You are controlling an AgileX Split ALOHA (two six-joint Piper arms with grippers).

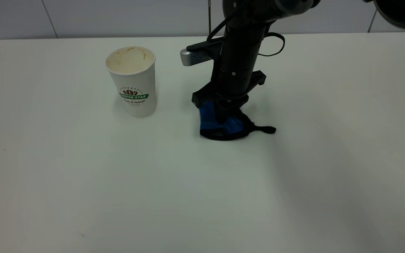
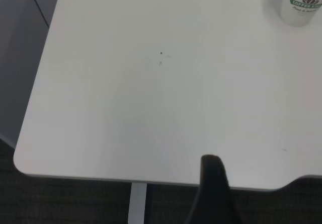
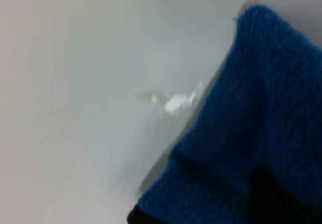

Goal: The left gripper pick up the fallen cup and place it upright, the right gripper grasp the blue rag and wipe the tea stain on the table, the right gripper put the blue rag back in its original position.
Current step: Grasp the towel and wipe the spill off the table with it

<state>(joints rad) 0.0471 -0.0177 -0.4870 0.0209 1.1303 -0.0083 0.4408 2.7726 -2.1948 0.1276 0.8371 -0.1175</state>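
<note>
one cup (image 1: pixel 132 81) upright on counter (image 1: pixel 83 175), well apart from right pincer (image 1: pixel 223 117) clamped on blue rag (image 1: pixel 220 124), pressed to counter. right wrist view alone shows pale wet smear (image 3: pixel 171 100) beside rag. left pincer (image 2: pixel 211 194): state cannot be told.

The tall white paper cup with a green band (image 1: pixel 132 80) stands upright on the large plain white tabletop (image 1: pixel 83 182), upper left of centre in the exterior view. To its right, apart from it, the black column-like right gripper (image 1: pixel 227 105) bears down from the upper frame onto the blue rag with black edging (image 1: pixel 223 123), which lies on the tabletop near frame centre.

In the right wrist view a small wet smear (image 3: pixel 173 100) lies on the tabletop just beside the rag's edge.
</note>
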